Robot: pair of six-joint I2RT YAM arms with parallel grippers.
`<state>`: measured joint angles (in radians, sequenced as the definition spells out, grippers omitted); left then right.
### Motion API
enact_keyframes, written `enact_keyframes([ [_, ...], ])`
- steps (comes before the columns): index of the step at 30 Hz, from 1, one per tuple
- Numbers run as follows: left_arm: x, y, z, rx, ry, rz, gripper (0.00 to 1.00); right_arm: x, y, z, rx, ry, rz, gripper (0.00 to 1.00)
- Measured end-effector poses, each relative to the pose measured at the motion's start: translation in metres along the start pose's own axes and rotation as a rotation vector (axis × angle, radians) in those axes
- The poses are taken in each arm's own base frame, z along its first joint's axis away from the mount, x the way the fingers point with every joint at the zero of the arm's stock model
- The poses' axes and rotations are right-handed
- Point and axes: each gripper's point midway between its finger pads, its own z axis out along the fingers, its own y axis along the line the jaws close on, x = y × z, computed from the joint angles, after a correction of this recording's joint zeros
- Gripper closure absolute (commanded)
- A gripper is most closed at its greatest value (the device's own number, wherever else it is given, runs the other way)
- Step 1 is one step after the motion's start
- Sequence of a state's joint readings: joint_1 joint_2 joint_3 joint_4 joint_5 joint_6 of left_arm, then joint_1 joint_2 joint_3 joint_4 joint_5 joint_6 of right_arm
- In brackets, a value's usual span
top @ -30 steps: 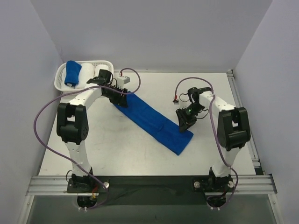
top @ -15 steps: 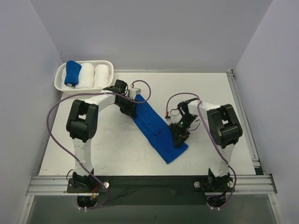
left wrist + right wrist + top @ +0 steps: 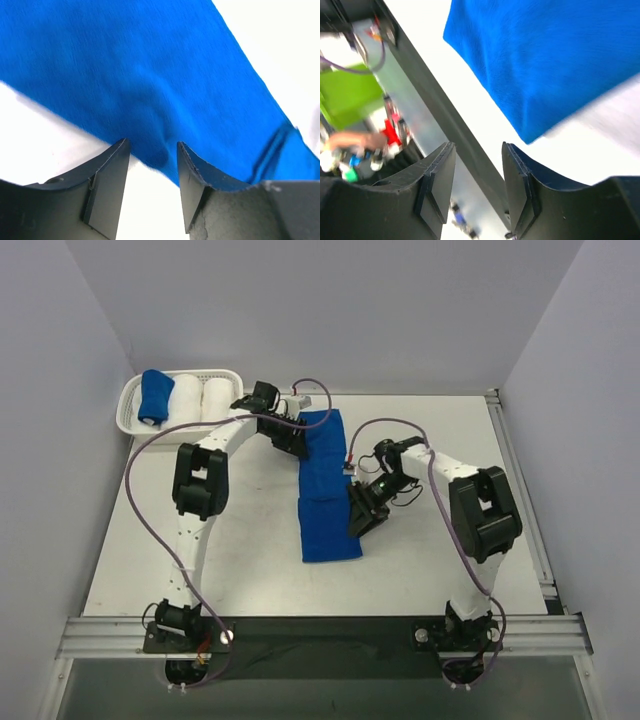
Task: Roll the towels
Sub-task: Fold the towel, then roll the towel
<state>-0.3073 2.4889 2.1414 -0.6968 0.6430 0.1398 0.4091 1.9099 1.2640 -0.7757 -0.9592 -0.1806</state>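
Note:
One blue towel (image 3: 322,490) lies flat as a long strip on the white table (image 3: 250,560), running almost straight from the back toward the near edge. My left gripper (image 3: 293,440) is at the strip's left edge, partway down from the far corner. In the left wrist view the towel (image 3: 150,75) fills the top, and the left gripper (image 3: 151,145) stands open with the cloth's edge just at its tips. My right gripper (image 3: 358,520) is beside the strip's right edge. The right gripper (image 3: 478,146) is open and empty, with a towel (image 3: 545,60) corner just beyond it. A rolled blue towel (image 3: 155,397) sits in the basket.
A white basket (image 3: 128,418) at the back left also holds two white rolls (image 3: 200,400). Purple cables loop off both arms over the table. The dark front rail (image 3: 445,120) crosses the right wrist view. Grey walls close in the back and both sides.
The strip has swung from a diagonal to nearly straight toward the near edge. Both grippers moved along with it and the right one's jaws have opened, letting the cloth go.

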Motion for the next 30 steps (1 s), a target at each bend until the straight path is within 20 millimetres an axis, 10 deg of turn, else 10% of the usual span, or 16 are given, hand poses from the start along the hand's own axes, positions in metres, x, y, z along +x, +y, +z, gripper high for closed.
enact_keyframes([
  [7, 0.036, -0.038, -0.078, -0.002, -0.025, 0.028, 0.43, -0.037, -0.003, -0.05, 0.075, -0.208, -0.005, 0.62],
  [14, 0.059, -0.135, -0.171, -0.081, -0.185, 0.473, 0.53, -0.056, -0.003, -0.04, 0.132, -0.222, -0.024, 0.75],
  [18, 0.116, -0.186, -0.137, -0.039, -0.07, 0.756, 0.56, -0.076, -0.008, -0.028, 0.148, -0.22, -0.025, 0.8],
  [23, 0.2, -0.2, -0.09, -0.002, 0.189, 0.929, 0.48, -0.077, -0.019, -0.006, 0.161, -0.181, -0.004, 0.85],
  [30, 0.222, -0.219, -0.062, -0.024, 0.259, 1.092, 0.49, -0.053, -0.042, 0.023, 0.16, -0.092, 0.075, 0.88],
])
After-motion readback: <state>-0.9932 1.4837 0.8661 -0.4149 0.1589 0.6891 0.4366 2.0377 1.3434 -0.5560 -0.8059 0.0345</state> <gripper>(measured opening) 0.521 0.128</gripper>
